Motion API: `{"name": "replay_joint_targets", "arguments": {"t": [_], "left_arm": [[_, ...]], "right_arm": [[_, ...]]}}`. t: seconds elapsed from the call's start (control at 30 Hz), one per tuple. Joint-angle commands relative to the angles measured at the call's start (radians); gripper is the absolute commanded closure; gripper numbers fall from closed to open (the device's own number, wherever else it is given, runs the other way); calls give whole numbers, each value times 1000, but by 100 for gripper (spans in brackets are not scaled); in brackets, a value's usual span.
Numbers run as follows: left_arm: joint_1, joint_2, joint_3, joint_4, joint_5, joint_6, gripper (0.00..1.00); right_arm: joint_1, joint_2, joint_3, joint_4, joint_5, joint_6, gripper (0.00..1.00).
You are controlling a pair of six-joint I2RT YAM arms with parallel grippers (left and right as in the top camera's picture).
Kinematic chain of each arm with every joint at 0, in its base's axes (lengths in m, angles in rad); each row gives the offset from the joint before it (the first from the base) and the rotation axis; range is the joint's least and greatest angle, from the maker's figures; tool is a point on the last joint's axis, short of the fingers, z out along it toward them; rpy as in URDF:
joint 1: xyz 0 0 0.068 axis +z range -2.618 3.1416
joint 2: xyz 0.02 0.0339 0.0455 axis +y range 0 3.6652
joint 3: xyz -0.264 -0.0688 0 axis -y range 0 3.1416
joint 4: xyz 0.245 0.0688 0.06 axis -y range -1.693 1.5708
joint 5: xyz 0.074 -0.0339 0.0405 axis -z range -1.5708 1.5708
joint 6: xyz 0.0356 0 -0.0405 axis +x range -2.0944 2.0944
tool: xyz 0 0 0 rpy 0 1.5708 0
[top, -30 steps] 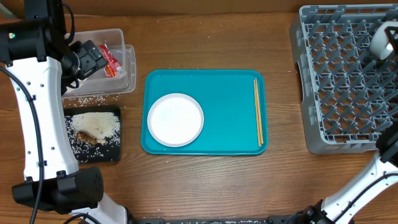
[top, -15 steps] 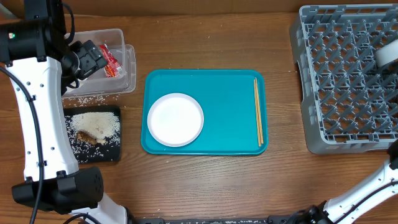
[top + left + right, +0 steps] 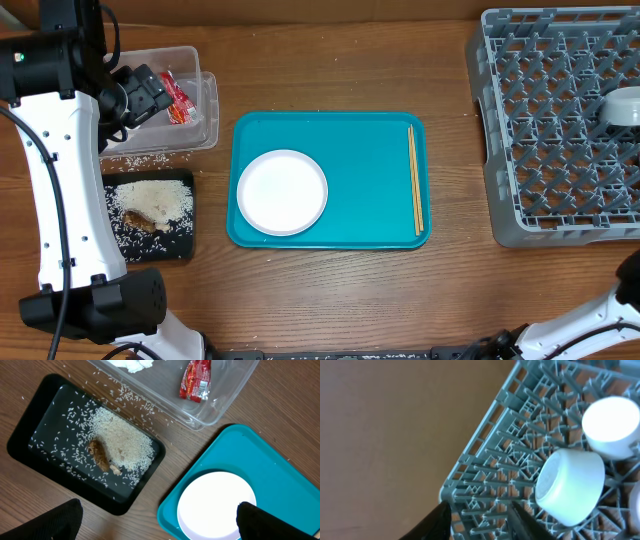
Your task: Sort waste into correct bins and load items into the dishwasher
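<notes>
My left gripper (image 3: pixel 159 508) hangs open and empty above the gap between the black tray (image 3: pixel 30 435) and the teal tray. Rice grains (image 3: pixel 125 442) and a brown piece of food (image 3: pixel 100 455) lie in the black tray. The clear tub (image 3: pixel 220 405) holds a red wrapper (image 3: pixel 196 380) and a white tissue (image 3: pixel 132 364). The white plate (image 3: pixel 282 192) and the chopsticks (image 3: pixel 415 180) lie on the teal tray. My right gripper (image 3: pixel 480 508) stands open over a corner of the dish rack (image 3: pixel 485 467). In the rack, a pale bowl (image 3: pixel 570 485) lies tipped beside a white cup (image 3: pixel 612 425).
The teal serving tray (image 3: pixel 370 170) fills the table's middle. Loose rice grains (image 3: pixel 140 160) lie scattered on the wood between tub and black tray. The left arm (image 3: pixel 50 200) stands along the left edge. The grey rack (image 3: pixel 550 130) takes up the right side.
The pale bowl came down into the rack at the right edge. My right gripper opened, let it go and drew back out of the overhead view. The left arm has not moved.
</notes>
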Motion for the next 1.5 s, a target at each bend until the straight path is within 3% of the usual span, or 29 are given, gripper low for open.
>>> {"name": "replay_joint_targets", "arguments": {"t": [0.0,0.07,0.27,0.6,0.9,1.03,1.17,1.27,1.33,1.4,1.47], "left_arm": [[-2,8,7,-2,-9,-9,0],[-2,8,7,-2,-9,-9,0],[-2,8,7,-2,-9,-9,0],[-2,8,7,-2,-9,-9,0],[-2,8,7,-2,-9,-9,0],[-2,8,7,-2,-9,-9,0],[-2,8,7,-2,-9,-9,0],[-2,8,7,-2,-9,-9,0],[-2,8,7,-2,-9,-9,0],[-2,8,7,-2,-9,-9,0],[-2,8,7,-2,-9,-9,0]], "right_arm": [[77,11,4,-3,231,2,76],[119,31,1,-2,341,-3,81],[199,126,-1,0,578,-13,83],[195,230,0,-20,615,-16,85],[176,60,2,-76,641,22,84],[176,-72,3,-74,544,24,76],[176,-193,3,-80,282,20,71],[177,-236,2,-79,235,21,65],[177,-243,2,-109,190,21,44],[178,-242,-1,-147,133,21,41],[187,-237,-10,-168,208,13,42]]}}
